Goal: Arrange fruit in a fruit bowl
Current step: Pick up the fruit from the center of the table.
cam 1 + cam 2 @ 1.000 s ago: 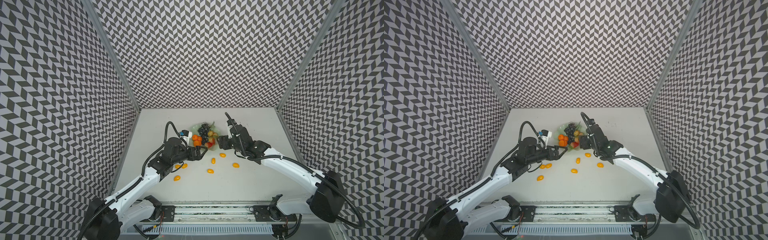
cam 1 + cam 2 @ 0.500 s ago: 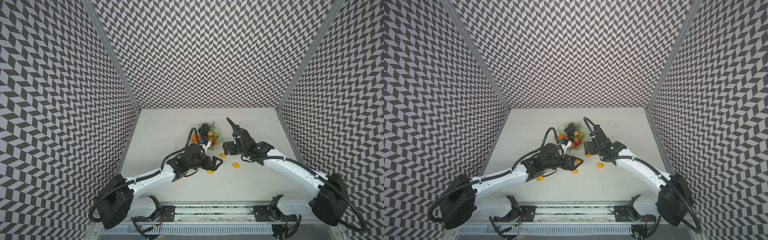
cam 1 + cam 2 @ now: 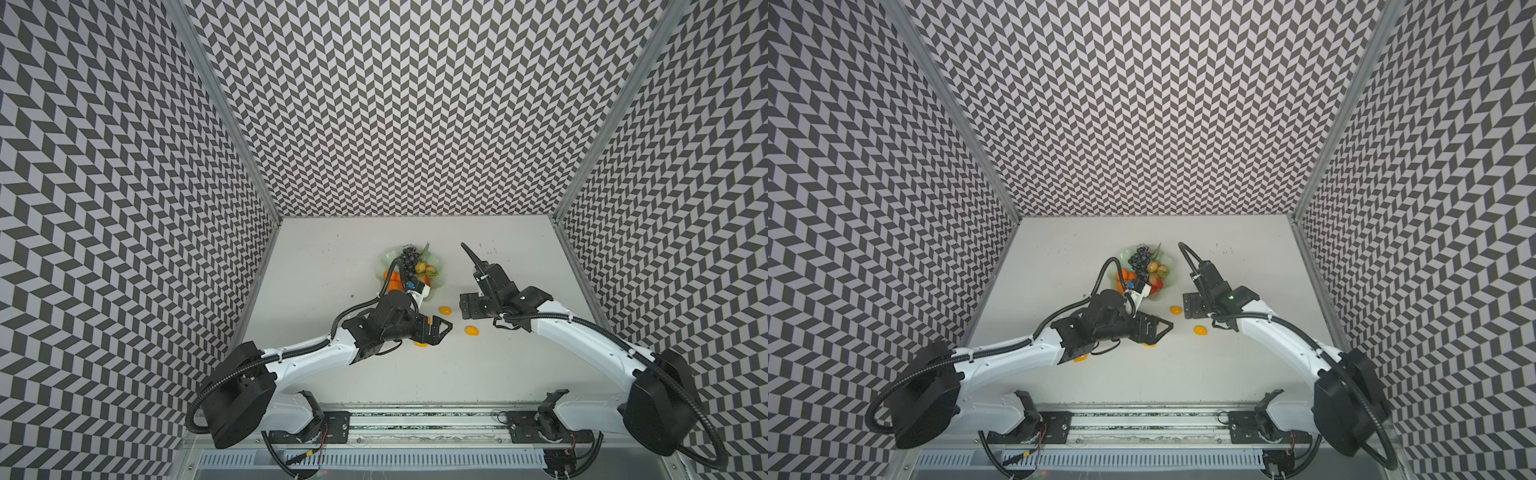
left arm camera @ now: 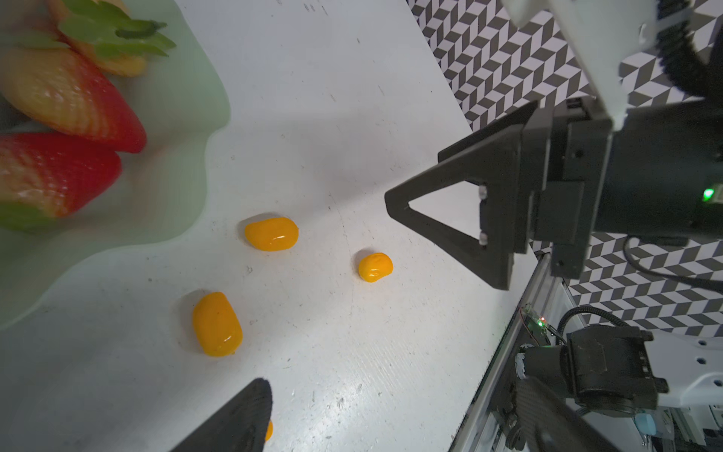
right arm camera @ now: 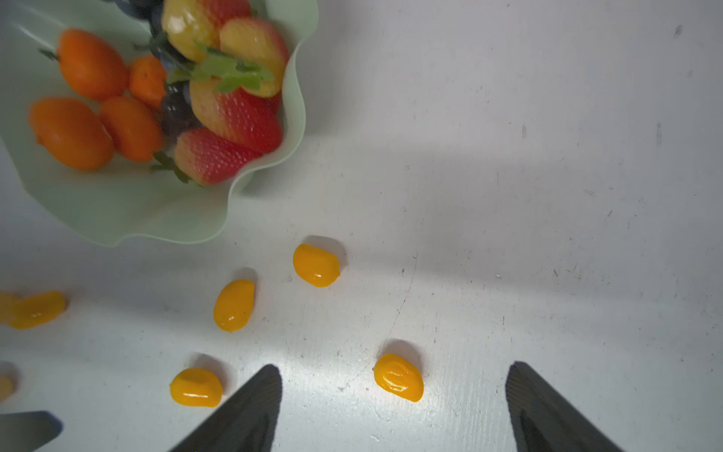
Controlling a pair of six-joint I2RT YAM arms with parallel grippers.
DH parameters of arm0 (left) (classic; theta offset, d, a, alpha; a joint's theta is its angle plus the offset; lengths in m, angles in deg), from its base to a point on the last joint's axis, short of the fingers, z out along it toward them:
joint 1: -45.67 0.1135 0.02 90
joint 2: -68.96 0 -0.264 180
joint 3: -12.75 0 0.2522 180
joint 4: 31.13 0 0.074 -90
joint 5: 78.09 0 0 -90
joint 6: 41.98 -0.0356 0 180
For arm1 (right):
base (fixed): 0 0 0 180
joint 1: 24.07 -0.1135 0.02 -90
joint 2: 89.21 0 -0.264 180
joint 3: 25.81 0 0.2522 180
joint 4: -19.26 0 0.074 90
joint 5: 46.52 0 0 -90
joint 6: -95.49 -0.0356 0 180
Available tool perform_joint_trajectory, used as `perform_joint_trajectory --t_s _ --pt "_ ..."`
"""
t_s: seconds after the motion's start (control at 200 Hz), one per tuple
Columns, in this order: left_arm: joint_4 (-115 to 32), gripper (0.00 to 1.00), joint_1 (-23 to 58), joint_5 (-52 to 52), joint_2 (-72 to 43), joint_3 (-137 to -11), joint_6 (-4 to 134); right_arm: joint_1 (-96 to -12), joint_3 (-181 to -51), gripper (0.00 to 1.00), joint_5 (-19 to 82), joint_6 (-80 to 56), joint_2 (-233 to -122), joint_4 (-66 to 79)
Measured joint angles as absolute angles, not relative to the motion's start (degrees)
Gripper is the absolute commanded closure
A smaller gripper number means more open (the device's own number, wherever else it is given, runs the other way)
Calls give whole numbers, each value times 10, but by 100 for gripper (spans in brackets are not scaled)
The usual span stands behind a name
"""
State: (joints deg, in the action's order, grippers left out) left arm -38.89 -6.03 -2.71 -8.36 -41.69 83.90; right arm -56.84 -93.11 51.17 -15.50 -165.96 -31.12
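The mint-green fruit bowl (image 3: 434, 261) (image 3: 1167, 259) (image 5: 156, 213) (image 4: 180, 129) holds tangerines (image 5: 70, 131), strawberries (image 5: 234, 113) and a dark grape bunch (image 3: 409, 259). Several yellow-orange kumquats lie loose on the table in front of it. My right gripper (image 5: 395, 407) (image 3: 466, 311) is open, and one kumquat (image 5: 398, 377) (image 3: 471, 331) lies on the table between its fingers, untouched. My left gripper (image 3: 441, 330) (image 3: 1163, 328) hangs open low over another kumquat (image 3: 420, 344) that its fingers (image 4: 238, 418) partly hide. Neither gripper holds anything.
Other loose kumquats lie near the bowl's front rim (image 5: 316, 265) (image 5: 234, 305) (image 5: 195, 387) and further left (image 3: 1079, 357). The two grippers are close together, tips facing. Patterned walls close in three sides, and a metal rail (image 3: 415, 419) runs along the front edge.
My left gripper has left the bowl and swung forward and right, down over the loose kumquats. My right gripper has drawn back from the bowl to a kumquat, jaws wide.
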Motion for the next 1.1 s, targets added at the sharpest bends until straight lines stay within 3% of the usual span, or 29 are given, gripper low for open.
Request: perform_joint_trajectory --t_s 0.055,0.155,0.651,1.102 --pt "-387 0 -64 -27 -89 -417 843 -567 -937 34 497 -147 -1681 -319" --pt "-382 0 -66 -27 -90 -417 851 -566 -938 38 469 -138 -1711 -325" --pt "-377 0 -68 -20 -83 -417 852 -566 -938 38 437 -135 -1785 -334" --pt "-377 0 -68 -19 -82 -416 852 -566 -935 47 414 -136 -1815 -335"
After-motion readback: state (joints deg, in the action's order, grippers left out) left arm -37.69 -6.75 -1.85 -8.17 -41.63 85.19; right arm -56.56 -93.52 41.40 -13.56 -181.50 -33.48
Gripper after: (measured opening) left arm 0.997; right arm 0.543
